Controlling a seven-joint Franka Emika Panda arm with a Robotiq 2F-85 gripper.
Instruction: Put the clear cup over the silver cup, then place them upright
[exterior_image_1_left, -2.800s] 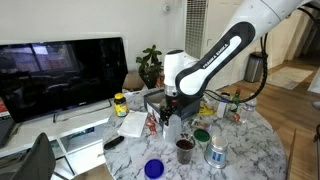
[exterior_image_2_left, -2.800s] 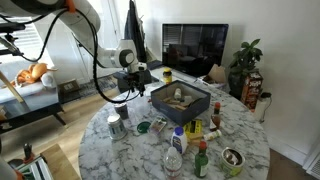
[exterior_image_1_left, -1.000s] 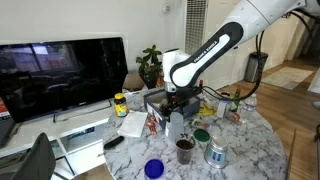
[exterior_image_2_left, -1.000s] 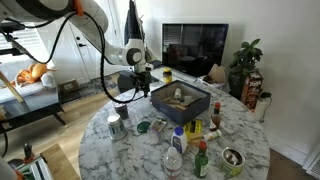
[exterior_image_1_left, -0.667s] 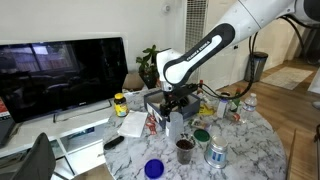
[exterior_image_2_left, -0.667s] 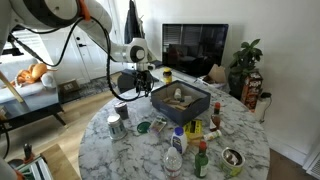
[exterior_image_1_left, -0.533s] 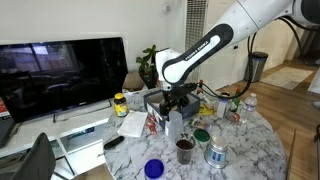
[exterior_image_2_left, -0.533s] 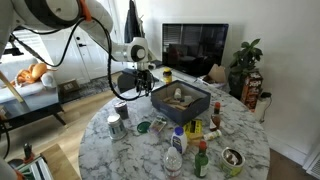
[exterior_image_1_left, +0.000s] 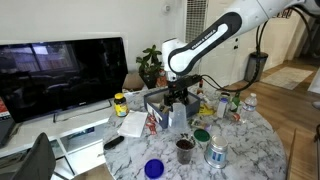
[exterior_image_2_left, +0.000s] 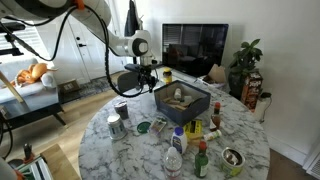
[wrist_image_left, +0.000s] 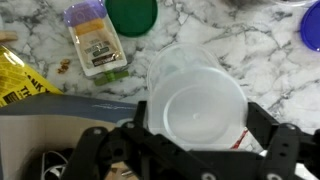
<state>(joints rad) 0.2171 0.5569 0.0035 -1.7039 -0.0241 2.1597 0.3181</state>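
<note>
My gripper (exterior_image_1_left: 178, 103) is shut on the clear cup (exterior_image_1_left: 179, 118) and holds this tall translucent tumbler just above the marble table, beside the grey box. In the wrist view the clear cup (wrist_image_left: 195, 105) fills the space between both black fingers (wrist_image_left: 262, 120), its closed bottom towards the camera. The silver cup (exterior_image_1_left: 214, 153) stands on the table near the front edge, to the right of a dark brown cup (exterior_image_1_left: 185, 150). The silver cup (exterior_image_2_left: 114, 126) also shows in the opposite exterior view, below my gripper (exterior_image_2_left: 140, 76).
Clutter crowds the round marble table (exterior_image_1_left: 250, 140): a grey box (exterior_image_2_left: 180, 100), a blue lid (exterior_image_1_left: 153, 168), a green lid (wrist_image_left: 132, 14), a purple-capped bottle (wrist_image_left: 95, 40), sauce bottles (exterior_image_2_left: 200, 160) and a yellow pack (wrist_image_left: 20, 78). A TV (exterior_image_1_left: 60, 75) stands behind.
The arm has risen and shifted a little sideways, and the clear cup has come up off the table with it. The other cups have not moved.
</note>
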